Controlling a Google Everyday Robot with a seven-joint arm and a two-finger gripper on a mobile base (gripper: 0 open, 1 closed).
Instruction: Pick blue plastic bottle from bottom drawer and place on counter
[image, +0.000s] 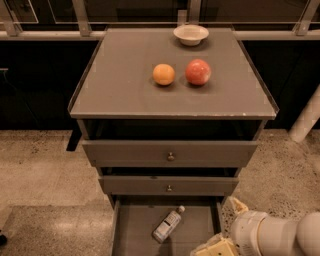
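Low at the right of the camera view, the end effector (216, 248) hangs at the frame's lower edge, just beside the drawer's (134, 227) right wall and near its front. It is cut off by the frame, but it is spread wide open; it holds nothing that shows. The drawer is pulled out below two upper drawers (170, 152) that stand partly open. The bottle (167, 224) lies on its side on the drawer floor, near the middle, cap pointing up and right toward the cabinet. It lies apart from the end effector, to its left.

The step in hand looks like the approach: the pick is not yet made. The next move probably calls for swinging left over the drawer wall, turning to span the bottle across its narrow body, then descending and closing. The upper drawer fronts overhang the back, so the lift should come forward first. On the table (125, 90) sit an orange (163, 74), an apple (198, 72) and a bowl (190, 34); its near left part seems free for placing.
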